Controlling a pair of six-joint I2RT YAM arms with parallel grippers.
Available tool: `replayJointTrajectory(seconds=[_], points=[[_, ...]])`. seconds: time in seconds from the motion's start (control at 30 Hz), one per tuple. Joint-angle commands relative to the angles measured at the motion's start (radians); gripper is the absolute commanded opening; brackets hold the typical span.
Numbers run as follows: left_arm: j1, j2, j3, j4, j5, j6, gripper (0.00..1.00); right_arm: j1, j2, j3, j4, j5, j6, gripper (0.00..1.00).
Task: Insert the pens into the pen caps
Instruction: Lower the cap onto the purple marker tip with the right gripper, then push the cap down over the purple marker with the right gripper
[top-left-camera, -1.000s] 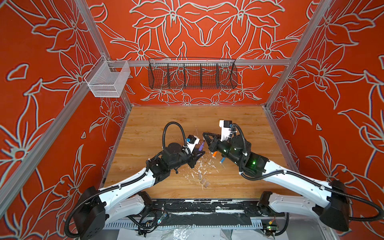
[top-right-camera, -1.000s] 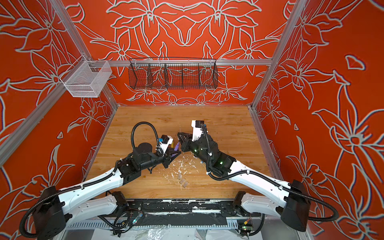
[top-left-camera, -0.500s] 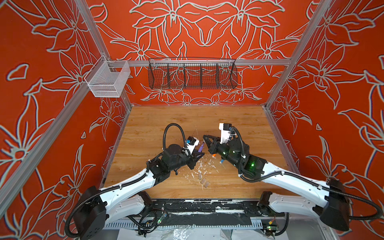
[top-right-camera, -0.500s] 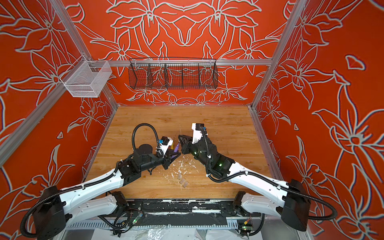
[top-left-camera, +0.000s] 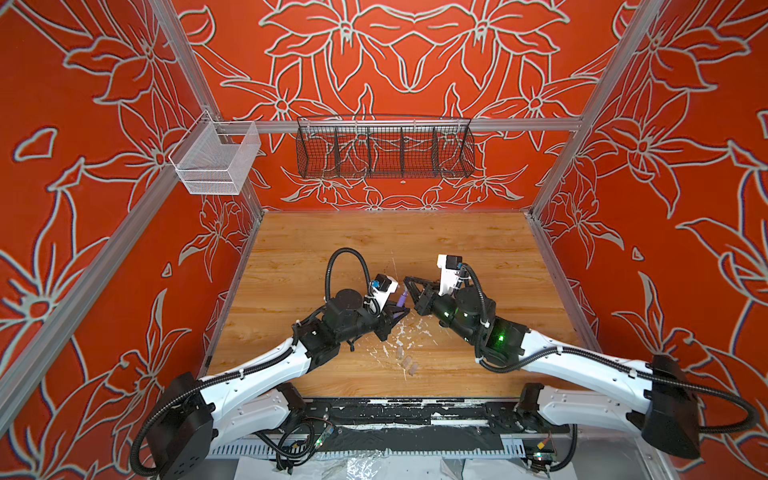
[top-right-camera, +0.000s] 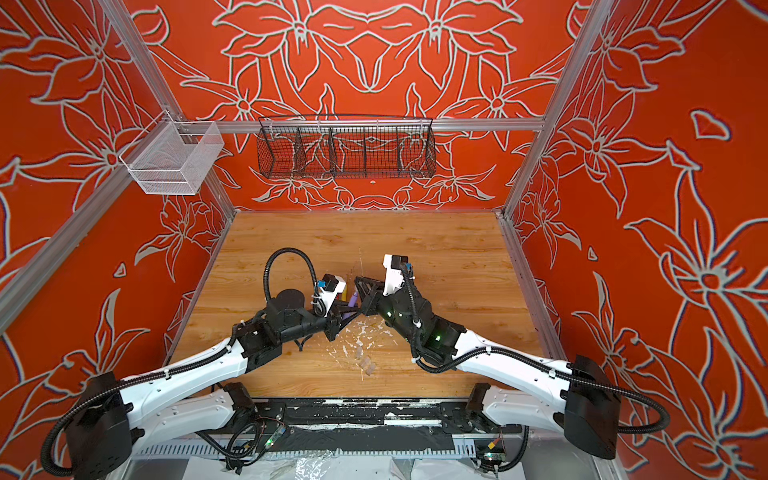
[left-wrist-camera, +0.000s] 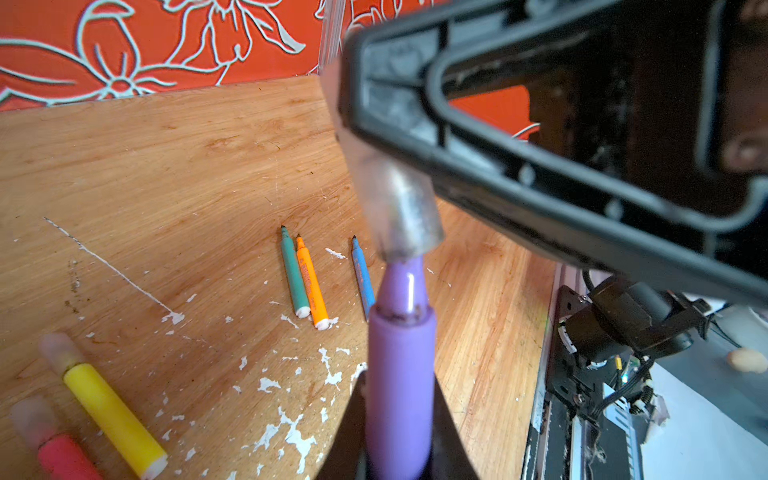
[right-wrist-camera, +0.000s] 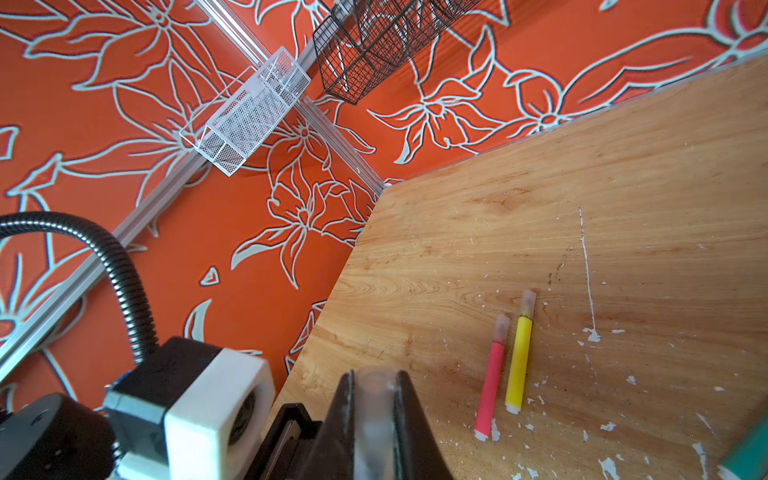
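The table (top-left-camera: 332, 249) carries everything, and both arms meet above its middle. The left gripper (left-wrist-camera: 399, 440) is clamped on the purple pen (left-wrist-camera: 401, 374), with its nose pointing out past the fingers. The right gripper (right-wrist-camera: 374, 386) is pinched on a clear cap (left-wrist-camera: 399, 208), whose open mouth sits at the purple pen's nose. The nib is already hidden inside, but the cap is not pushed home.

The yellow pen (left-wrist-camera: 112, 419) and pink pen (left-wrist-camera: 62, 457) lie side by side on the table near the purple pen, each wearing a cap. The green pen (left-wrist-camera: 293, 274) and orange pen (left-wrist-camera: 311, 286) lie touching, past the purple pen's tip. The blue pen (left-wrist-camera: 361, 278) is just beside them, and all three are bare. Three loose caps (top-left-camera: 407, 361) lie near the purple pen, on its base side, among white flecks (left-wrist-camera: 291, 436).

The risk lies in the push. If cap and purple pen are not in line, the mouth could catch on the nose's shoulder and jam or cock sideways. The smooth barrel might slide back through the left fingers instead of seating. A hard pinch could squash the soft cap out of round. A cocked cap could also spring free and drop among the flecks, where it would be hard to see.
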Motion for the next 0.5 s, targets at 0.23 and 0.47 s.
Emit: replayJointTrajectory(seconds=[0.23, 0.47], points=[[0.057, -0.021, -0.030, 0.137, 0.091, -0.090, 0.00, 0.090, 0.043, -0.030, 0.059, -0.018, 0.039, 0.00], [0.079, -0.051, -0.061, 0.189, 0.137, -0.133, 0.00, 0.093, 0.019, -0.088, 0.114, -0.001, 0.037, 0.00]])
